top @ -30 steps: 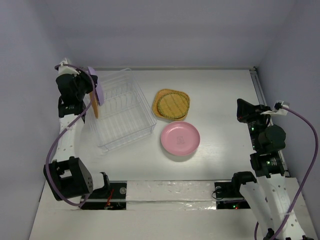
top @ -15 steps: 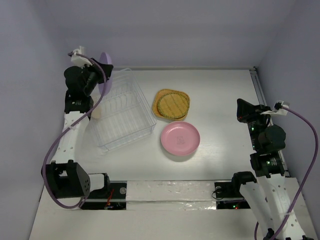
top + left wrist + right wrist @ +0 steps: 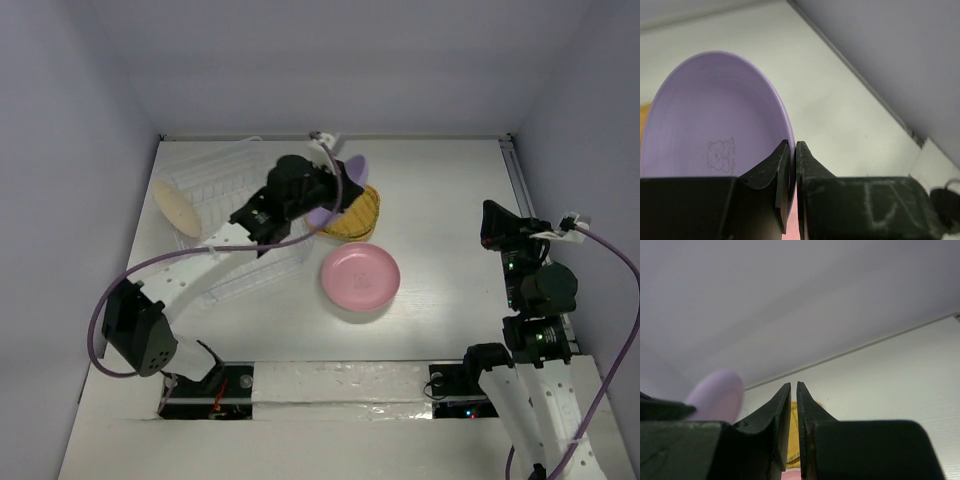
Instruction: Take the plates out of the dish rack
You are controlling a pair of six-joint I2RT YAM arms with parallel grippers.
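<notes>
Arms start at the near edge of the tabletop (image 3: 450,330); the right hand (image 3: 497,226) is up in the air on the right side, well away from all the plates; its two fingers are pressed almost together and nothing is between them. A bit farther in lies the pink plate (image 3: 360,277), flat on the tabletop and face up; it is out of the rack. Just behind it is the orange plate (image 3: 365,212), flat too, partly hidden under the left arm. The left hand (image 3: 335,188) reaches across over that orange plate; it is clamped tight on the purple plate (image 3: 715,115); the wrist view shows one finger on each side of the thin rim, and the plate stands on its edge in the air. To the left and farther back is the dish rack (image 3: 212,160), clear like glass; the cream plate (image 3: 177,207) leans at its left end, it seems in a slot, so one plate at least is not out yet; I cannot tell if more hide under the arm.

I think the purple plate is light and stiff; it is smooth plastic, so it may slip or swing if the pinch gets loose; the rim is the right place to hold, since the middle is too wide to grab. I think it needs tipping flat and going down softly; the cream one should be taken by its top rim too.
</notes>
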